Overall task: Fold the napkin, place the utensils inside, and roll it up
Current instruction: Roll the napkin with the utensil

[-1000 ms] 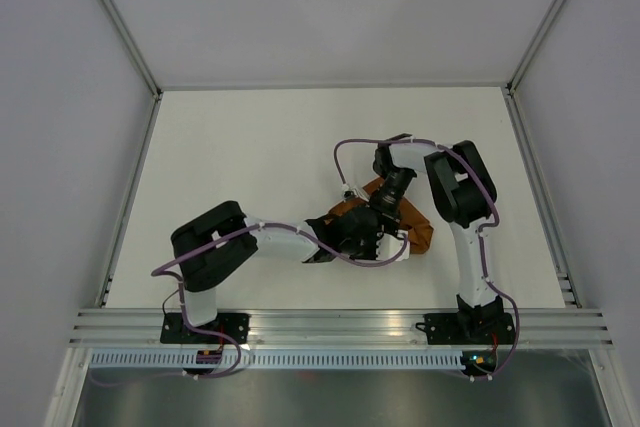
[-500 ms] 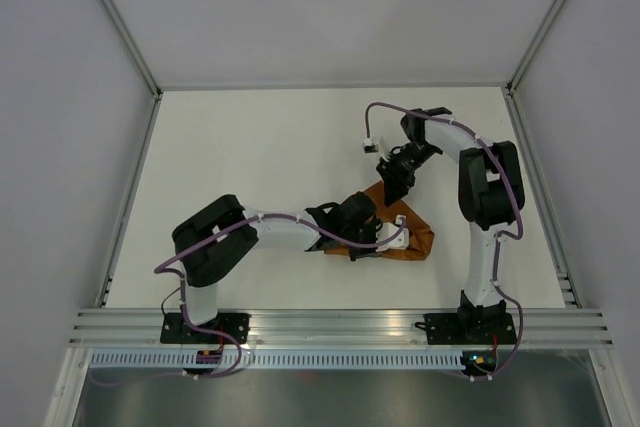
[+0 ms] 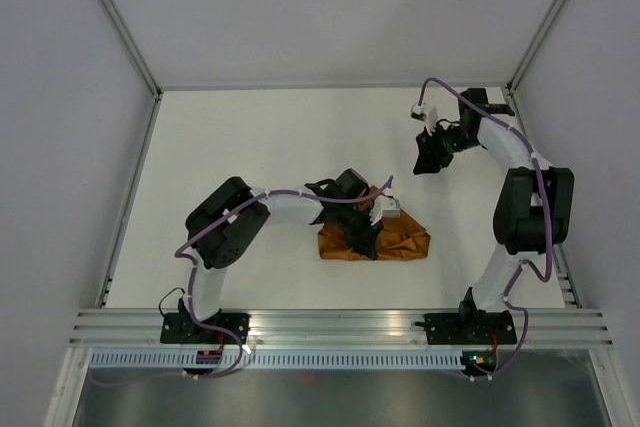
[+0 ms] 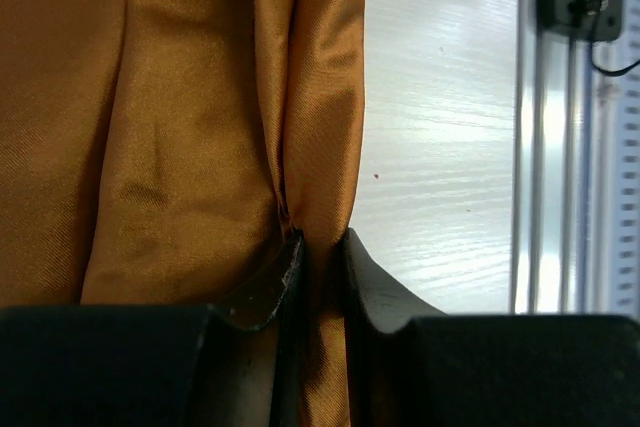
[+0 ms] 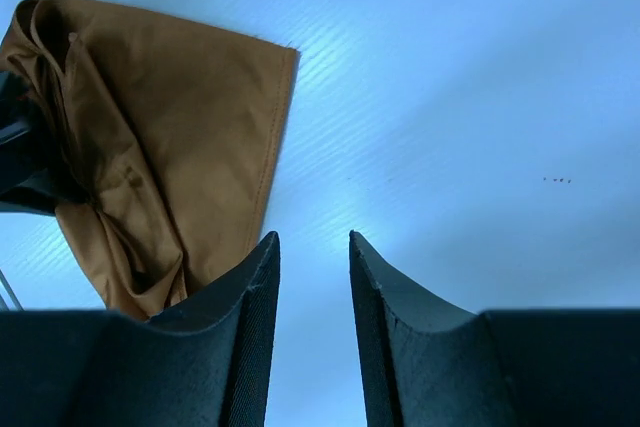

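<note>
Top external view: the napkin (image 3: 400, 243) lay bunched on the table (image 3: 240, 137), near its centre. The left gripper (image 4: 322, 245) was clamped on a fold of the cloth; the right gripper (image 5: 313, 247), fingers apart and empty, hovered to its far right.

Your top view is bright and even, with soft overhead light and only faint shadows on the white table (image 3: 250, 147). Your right wrist feed has a heavy blue cast. On the left wrist feed the napkin (image 4: 180, 147) shows sheen and is sharp, while the left gripper (image 4: 320, 245) is dark and blurry.
</note>
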Motion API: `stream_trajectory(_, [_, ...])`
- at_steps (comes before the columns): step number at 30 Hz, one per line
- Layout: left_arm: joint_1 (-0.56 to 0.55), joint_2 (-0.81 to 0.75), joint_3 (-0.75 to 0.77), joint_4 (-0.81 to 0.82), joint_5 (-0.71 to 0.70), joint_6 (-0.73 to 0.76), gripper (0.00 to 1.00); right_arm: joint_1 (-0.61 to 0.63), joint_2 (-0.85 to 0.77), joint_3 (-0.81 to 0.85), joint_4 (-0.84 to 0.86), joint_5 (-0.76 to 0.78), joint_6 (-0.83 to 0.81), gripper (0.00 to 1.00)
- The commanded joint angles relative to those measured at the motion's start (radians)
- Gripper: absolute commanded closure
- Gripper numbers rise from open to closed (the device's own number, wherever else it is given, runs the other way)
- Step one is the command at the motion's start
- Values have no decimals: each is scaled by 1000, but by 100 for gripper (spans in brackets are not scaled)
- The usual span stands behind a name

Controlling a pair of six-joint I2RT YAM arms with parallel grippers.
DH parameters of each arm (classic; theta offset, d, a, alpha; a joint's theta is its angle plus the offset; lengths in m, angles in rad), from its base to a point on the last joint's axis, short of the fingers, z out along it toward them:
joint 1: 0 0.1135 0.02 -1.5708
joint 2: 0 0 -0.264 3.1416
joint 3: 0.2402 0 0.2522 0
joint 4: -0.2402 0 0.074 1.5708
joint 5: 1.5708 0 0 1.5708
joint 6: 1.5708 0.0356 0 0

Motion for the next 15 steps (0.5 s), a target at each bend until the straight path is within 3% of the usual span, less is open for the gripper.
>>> stream_trajectory(1, [41, 55, 45, -85, 192, -138, 98, 18, -139, -98, 87, -24, 2, 60])
stream_trajectory(10, [119, 172, 107, -64, 370, -282, 98, 29, -390, -300, -10, -54, -223, 62])
stream_trajectory(15, [145, 219, 96, -13, 393, -327, 98, 144, -521, -464, -62, -17, -353, 60])
